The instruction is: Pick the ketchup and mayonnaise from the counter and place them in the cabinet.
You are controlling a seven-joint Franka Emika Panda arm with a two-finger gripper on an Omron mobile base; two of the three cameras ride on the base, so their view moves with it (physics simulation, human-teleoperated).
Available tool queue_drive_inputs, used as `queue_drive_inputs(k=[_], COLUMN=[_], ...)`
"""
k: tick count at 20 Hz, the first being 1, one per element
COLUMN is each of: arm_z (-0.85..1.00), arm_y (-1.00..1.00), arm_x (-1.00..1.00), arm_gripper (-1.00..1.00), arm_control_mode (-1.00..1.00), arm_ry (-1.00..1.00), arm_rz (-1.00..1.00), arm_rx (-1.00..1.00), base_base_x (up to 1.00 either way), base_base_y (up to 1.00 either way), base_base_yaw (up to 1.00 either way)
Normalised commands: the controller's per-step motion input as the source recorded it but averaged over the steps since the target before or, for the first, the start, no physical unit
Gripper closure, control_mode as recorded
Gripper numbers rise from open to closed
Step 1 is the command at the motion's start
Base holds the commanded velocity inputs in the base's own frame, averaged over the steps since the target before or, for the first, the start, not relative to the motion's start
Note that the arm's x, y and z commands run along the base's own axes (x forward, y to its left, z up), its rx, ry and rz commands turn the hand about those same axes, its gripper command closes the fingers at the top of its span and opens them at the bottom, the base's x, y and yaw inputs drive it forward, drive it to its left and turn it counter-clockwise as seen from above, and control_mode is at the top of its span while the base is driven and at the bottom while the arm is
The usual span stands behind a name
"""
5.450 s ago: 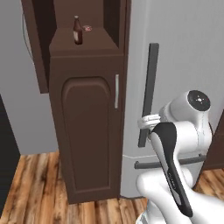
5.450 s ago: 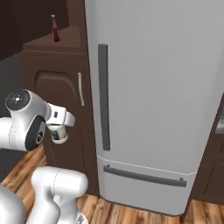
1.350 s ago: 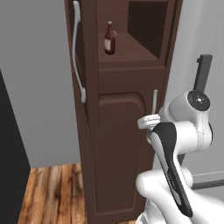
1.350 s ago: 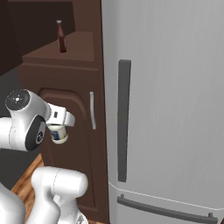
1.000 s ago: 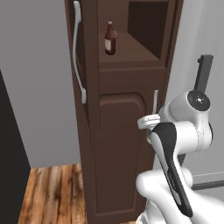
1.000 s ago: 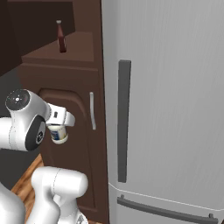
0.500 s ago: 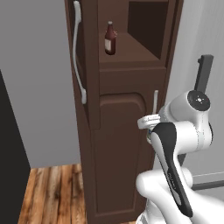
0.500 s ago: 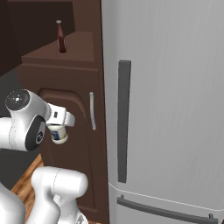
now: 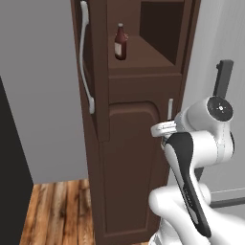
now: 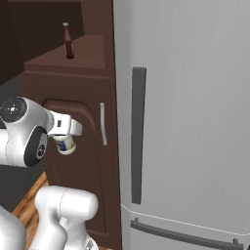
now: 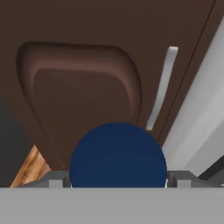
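- Change from the earlier frames: compared with the oldest frames, the whole scene has shifted in both base views, which is camera travel and not movement of the objects. The cabinet (image 9: 129, 167) now stands at the centre of the left base view. Over the last second and a half, the hand and jar have risen slightly and the bottle keeps the same position
- Refrigerator (image 10: 195, 122): a pale grey front with a dark vertical bar handle (image 10: 138, 132), standing directly beside the cabinet on its right in the right base view
- Cabinet: tall, narrow and dark brown. Its arched-panel door is closed below an open niche (image 9: 158, 33)
- Wood floor (image 9: 57, 210): bare planks at the foot of the cabinet
- Robot arm (image 9: 201, 143): white with dark joints, folded in front of the cabinet door, its hand level with the top of the arched panel
- Door handle (image 11: 162, 83): a silver bar on the door's edge nearest the refrigerator, ahead of the hand and apart from it
- Gripper (image 11: 118, 177): the jaws are clamped on the mayonnaise (image 10: 64, 145), one fingertip on each side of the jar's dark blue round face in the hand view
- Mayonnaise: held in the air, close before the closed door and below the niche
- Ketchup (image 9: 120, 43): upright on the niche floor, near its front edge
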Motion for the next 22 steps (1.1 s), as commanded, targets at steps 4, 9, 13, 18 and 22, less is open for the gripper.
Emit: queue_drive_inputs(k=[4, 9, 13, 18, 22], arm_z=[0.42, 0.35, 0.31, 0.37, 0.43], arm_y=[0.00, -0.05, -0.10, -0.07, 0.00], arm_x=[0.00, 0.00, 0.00, 0.00, 0.00], arm_gripper=[1.00, 1.00, 1.00, 1.00, 1.00], arm_control_mode=[-1.00, -1.00, -1.00, -1.00, -1.00], arm_ry=[-0.07, -0.05, -0.03, -0.02, -0.02], arm_rz=[0.00, 0.01, 0.02, 0.01, 0.00], arm_rx=[-0.05, -0.02, 0.00, 0.00, -0.01], base_base_x=[0.00, 0.00, 0.00, 0.00, 0.00], base_base_y=[0.00, 0.00, 0.00, 0.00, 0.00], base_base_yaw=[0.00, 0.00, 0.00, 0.00, 0.00])
